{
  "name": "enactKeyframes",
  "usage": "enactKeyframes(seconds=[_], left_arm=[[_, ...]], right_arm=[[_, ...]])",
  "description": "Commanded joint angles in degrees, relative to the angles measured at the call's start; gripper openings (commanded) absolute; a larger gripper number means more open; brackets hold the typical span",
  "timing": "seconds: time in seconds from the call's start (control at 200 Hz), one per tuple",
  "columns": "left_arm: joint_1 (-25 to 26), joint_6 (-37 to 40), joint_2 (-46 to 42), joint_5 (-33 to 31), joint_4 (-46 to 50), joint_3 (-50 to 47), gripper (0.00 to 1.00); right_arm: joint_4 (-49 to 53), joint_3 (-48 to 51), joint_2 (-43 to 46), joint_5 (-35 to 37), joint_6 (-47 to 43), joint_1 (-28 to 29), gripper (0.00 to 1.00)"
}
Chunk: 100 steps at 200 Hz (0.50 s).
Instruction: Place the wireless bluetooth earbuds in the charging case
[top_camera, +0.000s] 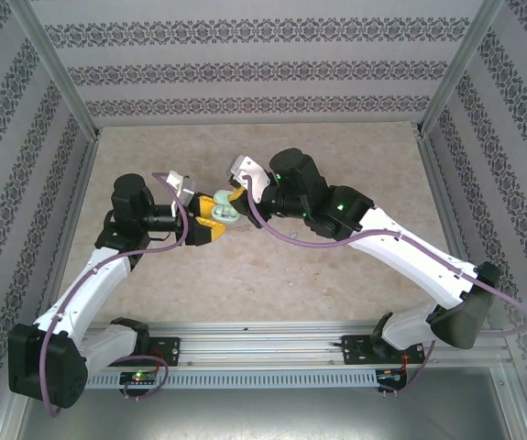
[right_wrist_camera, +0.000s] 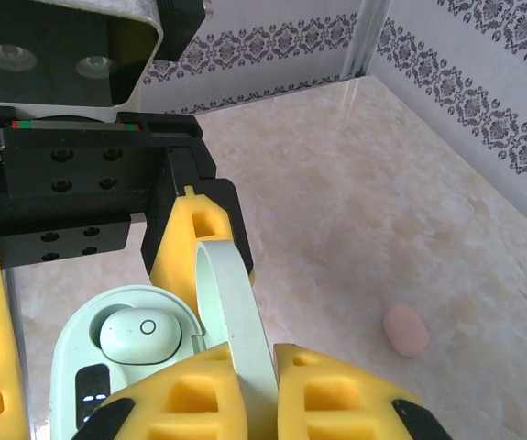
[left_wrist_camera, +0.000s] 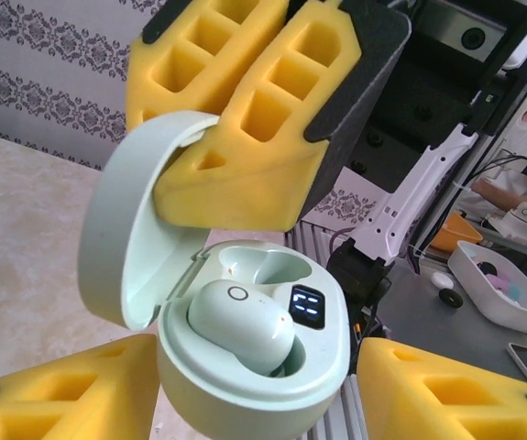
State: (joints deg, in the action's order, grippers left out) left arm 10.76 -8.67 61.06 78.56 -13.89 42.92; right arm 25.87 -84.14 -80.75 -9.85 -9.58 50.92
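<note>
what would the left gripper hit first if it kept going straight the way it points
The open pale green charging case, sitting between the fingers of the left gripper; how near is unclear.

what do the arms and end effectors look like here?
Left arm and right arm: white shells, black joints, purple cables trailing alongside, green lights on the right one. Left end effector and right end effector: yellow fingers with rectangular pockets, black backing.

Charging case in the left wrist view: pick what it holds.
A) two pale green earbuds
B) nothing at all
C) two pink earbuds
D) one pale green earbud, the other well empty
D: a single pale green earbud sits in the open charging case; the well behind it is bare.
</note>
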Motion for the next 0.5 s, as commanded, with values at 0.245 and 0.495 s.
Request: enactKeyframes(seconds=[0.245,0.495], left_arm=[[-0.4,-3.2,0.7,2.4,-4.8,0.9,0.61],[-0.4,-4.5,1.0,2.2,-6.4,0.7,0.64]], right_arm=[[-0.3,0.3,0.5,0.6,-2.0,1.0,0.00],[-0.1,-0.1,0.2,0.3,-2.2,1.0,0.00]])
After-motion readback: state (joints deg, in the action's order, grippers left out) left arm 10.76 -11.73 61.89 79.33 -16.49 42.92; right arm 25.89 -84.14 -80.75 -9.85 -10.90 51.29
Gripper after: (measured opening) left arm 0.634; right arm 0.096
